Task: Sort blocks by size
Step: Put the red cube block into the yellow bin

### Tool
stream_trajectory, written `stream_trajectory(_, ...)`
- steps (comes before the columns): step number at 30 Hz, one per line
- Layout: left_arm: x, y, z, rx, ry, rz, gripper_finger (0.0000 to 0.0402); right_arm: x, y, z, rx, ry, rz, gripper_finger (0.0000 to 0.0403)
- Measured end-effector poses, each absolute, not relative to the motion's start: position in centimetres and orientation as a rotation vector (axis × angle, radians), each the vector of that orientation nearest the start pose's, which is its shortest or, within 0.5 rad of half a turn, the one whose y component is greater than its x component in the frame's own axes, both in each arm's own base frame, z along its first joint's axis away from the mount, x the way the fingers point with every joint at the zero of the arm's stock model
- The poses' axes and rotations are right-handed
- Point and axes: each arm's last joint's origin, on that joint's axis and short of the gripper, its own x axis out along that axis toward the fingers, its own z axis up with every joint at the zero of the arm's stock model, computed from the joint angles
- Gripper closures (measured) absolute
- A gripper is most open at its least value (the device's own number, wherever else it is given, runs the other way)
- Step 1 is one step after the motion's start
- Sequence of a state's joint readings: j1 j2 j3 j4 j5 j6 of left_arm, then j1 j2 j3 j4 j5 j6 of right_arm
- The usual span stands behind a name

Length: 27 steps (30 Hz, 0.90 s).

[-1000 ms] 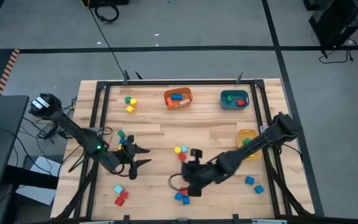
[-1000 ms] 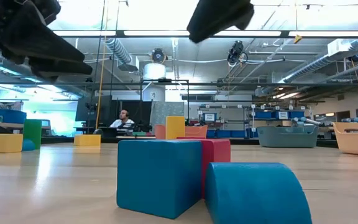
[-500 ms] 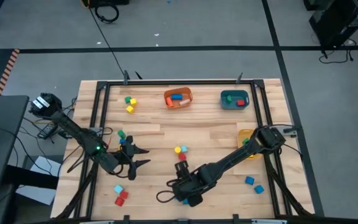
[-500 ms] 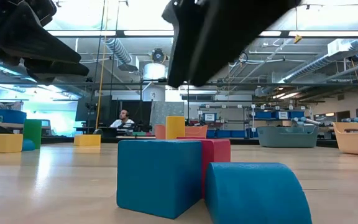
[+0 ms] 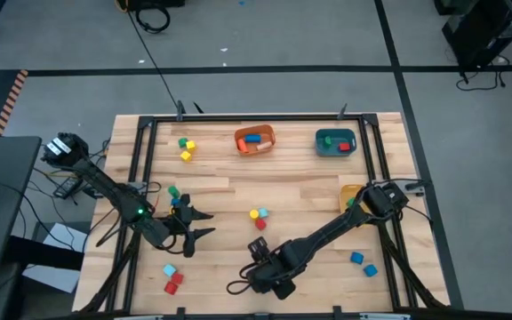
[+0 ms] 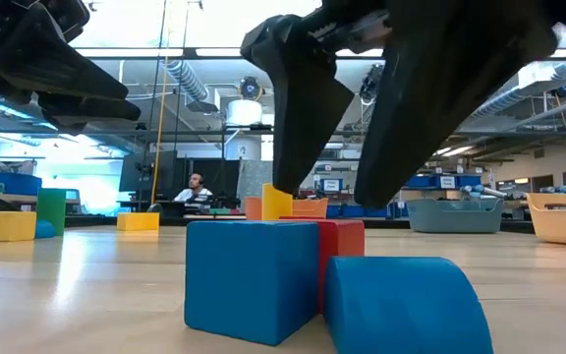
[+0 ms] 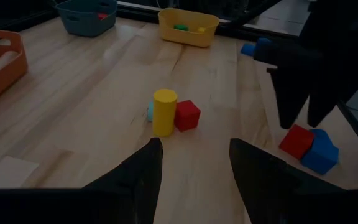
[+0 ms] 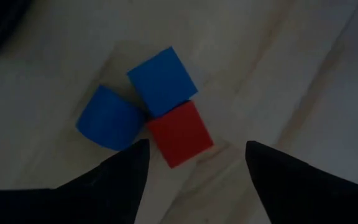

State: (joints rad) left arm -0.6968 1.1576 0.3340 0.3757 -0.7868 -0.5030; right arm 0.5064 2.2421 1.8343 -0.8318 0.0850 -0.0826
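Observation:
Near the table's front edge a blue cube point(image 8: 162, 81), a red cube point(image 8: 180, 132) and a blue rounded block point(image 8: 109, 118) stand on the wood, touching one another. My right gripper point(image 8: 196, 146) hangs open just above them, pointing steeply down. In the low view its fingertips point(image 6: 322, 195) are over the red cube point(image 6: 347, 239), clear of it. My left gripper point(image 5: 204, 224) waits open at the left, pointing level toward a yellow cylinder point(image 7: 164, 112) and a red cube point(image 7: 187, 115) at mid-table.
At the far edge stand an orange bin point(image 5: 254, 140) and a teal bin point(image 5: 335, 141); a yellow bin point(image 5: 354, 194) is at the right. Loose blocks point(image 5: 174, 192) lie at the far left point(image 5: 185, 147), beside the left gripper, at the front left point(image 5: 172, 277) and front right point(image 5: 363, 263).
My right gripper has come down and toward the table's near edge, from mid-table to just above the blue and red cluster. It has rolled about its own axis, tipped to point steeply down, and opened. The blocks have stayed where they were.

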Motion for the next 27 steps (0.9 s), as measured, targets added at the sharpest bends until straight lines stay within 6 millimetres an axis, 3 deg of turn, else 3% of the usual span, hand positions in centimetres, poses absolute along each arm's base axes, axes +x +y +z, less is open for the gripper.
stream_trajectory(5, 17.0, -11.5, 16.8, -0.198, 0.297, 0.168, 0.0206, 41.0, 22.0, 16.6, -0.404, 1.155, 0.447, 0.0126)
stream_trajectory(18, 17.0, -11.5, 16.8, -0.196, 0.299, 0.167, 0.0206, 41.6, 21.0, 16.3, -0.384, 1.139, 0.502, 0.0147)
stream_trajectory(27, 17.0, -11.5, 16.8, -0.195, 0.3, 0.168, 0.0206, 41.5, 20.8, 14.3, -0.297, 1.111, 0.516, 0.016)
